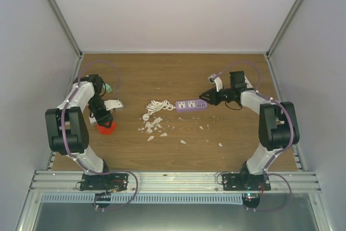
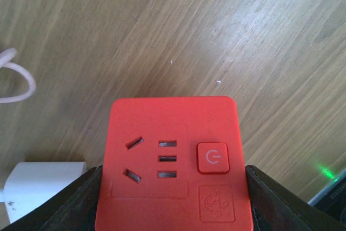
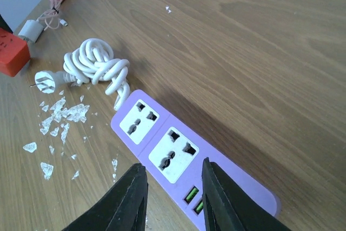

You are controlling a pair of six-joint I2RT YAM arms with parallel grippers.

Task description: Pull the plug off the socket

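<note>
Left arm (image 1: pixel 66 128), right arm (image 1: pixel 277 124) — white links, black joints, purple cables; jaws black.

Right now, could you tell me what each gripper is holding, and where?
Left gripper clamps the red socket by its sides; right gripper holds nothing.

L hand (image 2: pixel 174 201) clamped, aimed down; R hand (image 3: pixel 174 198) fingers apart, low.

A brown wood-grain surface (image 1: pixel 178 74) lies inside a plain white booth. A back wall (image 1: pixel 173 9), a left wall (image 1: pixel 24 52) and a right wall (image 1: pixel 321 52) close it in. Slanting metal posts (image 1: pixel 57 12) mark the far corners. A ribbed metal rail (image 1: pixel 173 179) runs along the near edge. The light is soft and even, with a pale sheen on the wood.
</note>
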